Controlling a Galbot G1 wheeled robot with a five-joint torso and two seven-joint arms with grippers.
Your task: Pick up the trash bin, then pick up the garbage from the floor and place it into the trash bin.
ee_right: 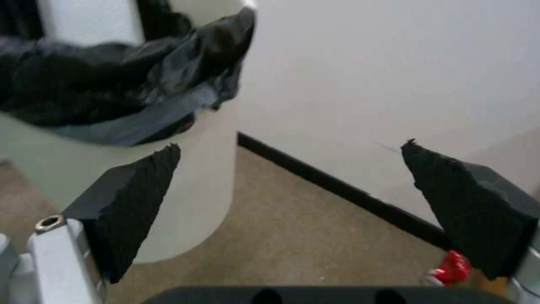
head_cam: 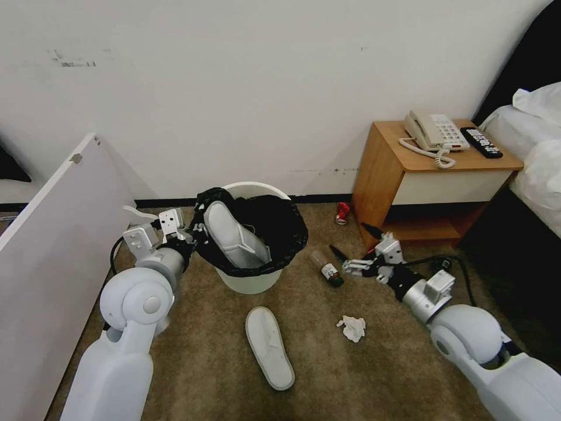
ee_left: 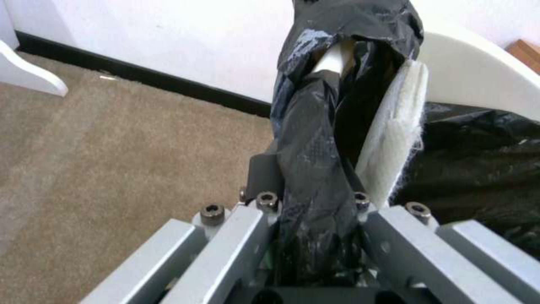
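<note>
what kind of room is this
Most likely a hotel bedroom: a wooden nightstand with a corded telephone and a remote stands beside a bed with white linen, and a disposable-looking white slipper lies on the carpet.

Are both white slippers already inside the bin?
No, one slipper sits in the bin; the other slipper lies on the carpet.

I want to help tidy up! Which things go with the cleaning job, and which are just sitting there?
Job: round white plastic bin with black bag, white fabric slippers, crumpled white tissue, small brown bottle, red can.
Just there: beige telephone, black remote control.
</note>
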